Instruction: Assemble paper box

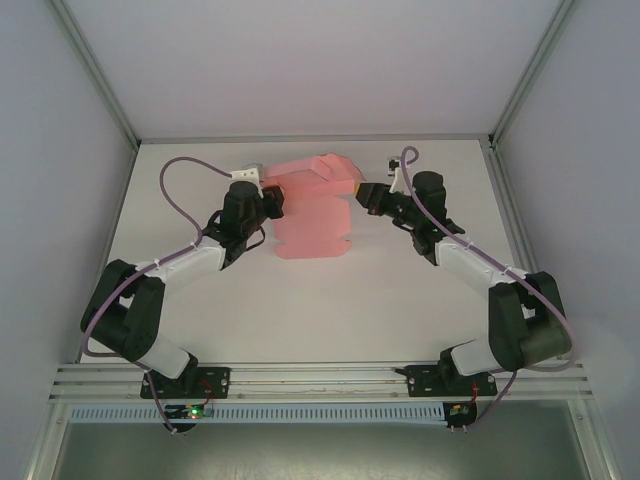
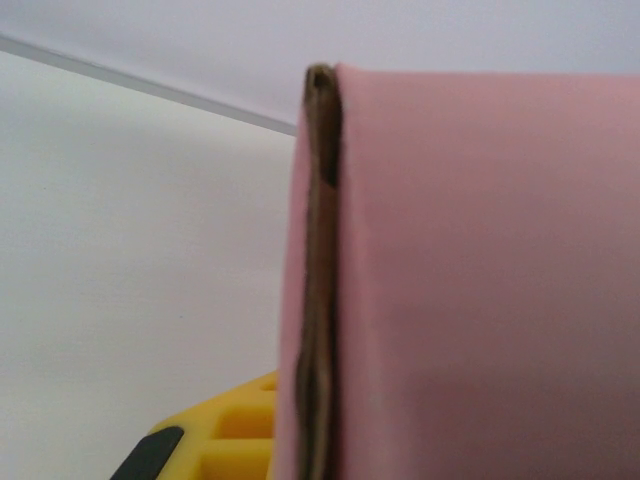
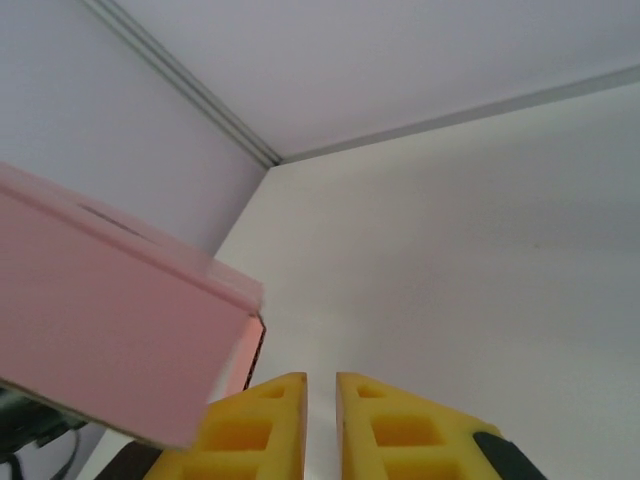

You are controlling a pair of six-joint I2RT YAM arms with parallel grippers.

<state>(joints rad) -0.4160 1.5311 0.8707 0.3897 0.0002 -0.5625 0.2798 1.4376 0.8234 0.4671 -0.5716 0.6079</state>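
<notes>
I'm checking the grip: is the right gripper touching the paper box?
Cannot tell. In the right wrist view the paper box overlaps one finger of the right gripper, showing neither contact nor gap.

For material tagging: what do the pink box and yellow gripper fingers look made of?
The box: thin matte pink card, seemingly paperboard; its cut edge shows brown. The fingers: matte yellow plastic, likely; moulded pockets show.

The table's (image 1: 330,310) near half lies open; the paper box (image 1: 312,215) stands in the far middle.
</notes>
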